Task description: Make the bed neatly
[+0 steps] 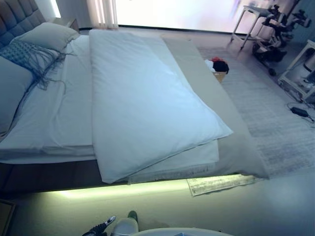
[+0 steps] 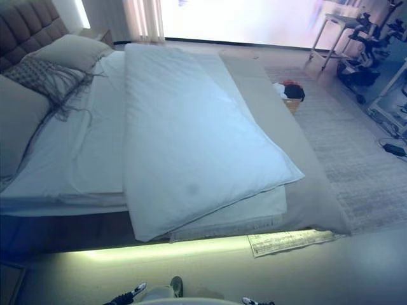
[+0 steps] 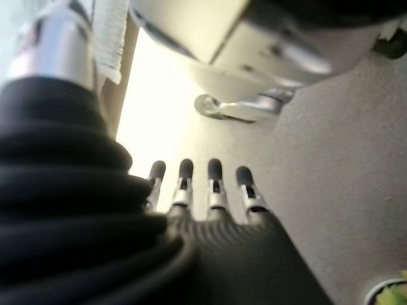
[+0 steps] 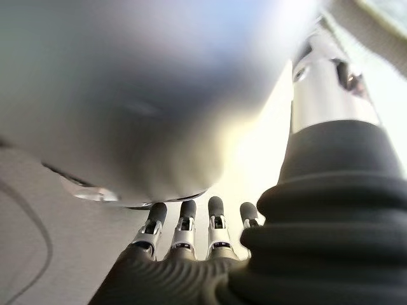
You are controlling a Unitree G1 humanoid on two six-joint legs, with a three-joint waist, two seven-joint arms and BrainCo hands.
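Note:
The bed (image 1: pixel 49 172) lies in front of me with its headboard (image 1: pixel 15 14) at the left. A white duvet (image 1: pixel 142 103) is folded into a long band across the middle of the bed, and its near corner hangs over the near edge. A white sheet (image 1: pixel 64 113) shows to its left and a grey cover (image 1: pixel 216 113) to its right. A pale pillow (image 1: pixel 49 34), a fringed grey throw (image 1: pixel 29 54) and a grey pillow (image 1: pixel 10 88) sit by the headboard. My left hand (image 3: pixel 213 190) and right hand (image 4: pixel 184 235) hang low over the floor, fingers straight, holding nothing.
A pale rug (image 1: pixel 275 113) lies right of the bed. A basket of clothes (image 1: pixel 218 69) stands against the bed's right side. The edge of a patterned rug shows on the floor by the near corner. A table (image 1: pixel 251 19), equipment and a white shelf (image 1: pixel 300 69) stand at the far right.

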